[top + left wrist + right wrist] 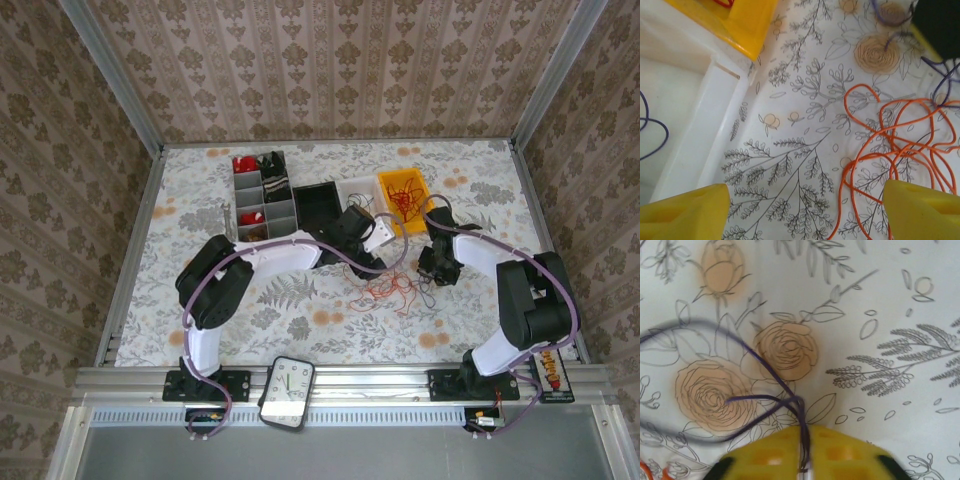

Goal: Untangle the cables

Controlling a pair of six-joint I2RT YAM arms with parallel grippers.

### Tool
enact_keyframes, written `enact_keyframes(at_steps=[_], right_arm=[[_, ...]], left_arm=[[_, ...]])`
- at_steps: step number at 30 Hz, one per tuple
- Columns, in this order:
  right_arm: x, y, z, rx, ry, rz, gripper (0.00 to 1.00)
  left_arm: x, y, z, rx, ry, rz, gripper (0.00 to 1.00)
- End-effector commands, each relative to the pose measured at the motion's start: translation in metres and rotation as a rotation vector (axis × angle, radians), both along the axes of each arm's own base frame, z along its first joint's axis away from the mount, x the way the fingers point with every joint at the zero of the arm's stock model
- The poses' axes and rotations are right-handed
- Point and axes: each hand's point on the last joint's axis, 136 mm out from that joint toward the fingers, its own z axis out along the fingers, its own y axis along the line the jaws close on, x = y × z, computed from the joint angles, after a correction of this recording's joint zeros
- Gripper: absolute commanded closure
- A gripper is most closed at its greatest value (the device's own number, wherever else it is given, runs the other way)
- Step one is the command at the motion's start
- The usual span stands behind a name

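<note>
- Top view: the cables [393, 290] lie tangled right of the desk's middle.
- Left wrist: left jaws stand apart over the orange loops [905, 147], which look light, limp and snag-prone.
- Right wrist: right jaws are clamped on several dark strands [771, 371]; a free end would probably be the better hold.

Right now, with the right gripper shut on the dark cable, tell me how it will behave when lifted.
Probably floppy: the dark cable lies in loose loops on the cloth, so it should droop from the right gripper. Likely very light, being so thin. It could slip, since the grip is on several thin strands.
</note>
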Motion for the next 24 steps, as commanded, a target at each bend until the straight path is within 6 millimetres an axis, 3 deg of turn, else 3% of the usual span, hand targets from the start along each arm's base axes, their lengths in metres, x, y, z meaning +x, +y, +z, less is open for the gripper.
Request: enact_keyframes(at_steps=[1, 6, 11, 14, 17, 24], right_arm=[[0.012, 0.021, -0.004, 0.094, -0.041, 0.020, 0.97], [0.018, 0.007, 0.019, 0.046, -0.128, -0.024, 1.00], [0.036, -0.008, 0.065, -0.012, -0.266, -0.026, 1.00], [0.049, -0.009, 0.106, -0.021, -0.386, -0.007, 1.00], [0.063, 0.001, 0.138, 0.032, -0.490, 0.023, 1.00], [0.109, 0.057, 0.193, 0.185, -0.669, 0.135, 1.00]], left_arm=[[0.005, 0.011, 0.009, -0.020, -0.014, 0.046, 0.20], [0.014, 0.020, 0.017, -0.087, 0.007, 0.098, 0.20], [0.020, 0.031, 0.025, -0.139, 0.024, 0.127, 0.20], [0.021, 0.036, 0.031, -0.179, 0.034, 0.133, 0.20], [0.026, 0.046, 0.040, -0.231, 0.036, 0.172, 0.20], [0.058, 0.092, 0.060, -0.404, 0.033, 0.395, 0.20]])
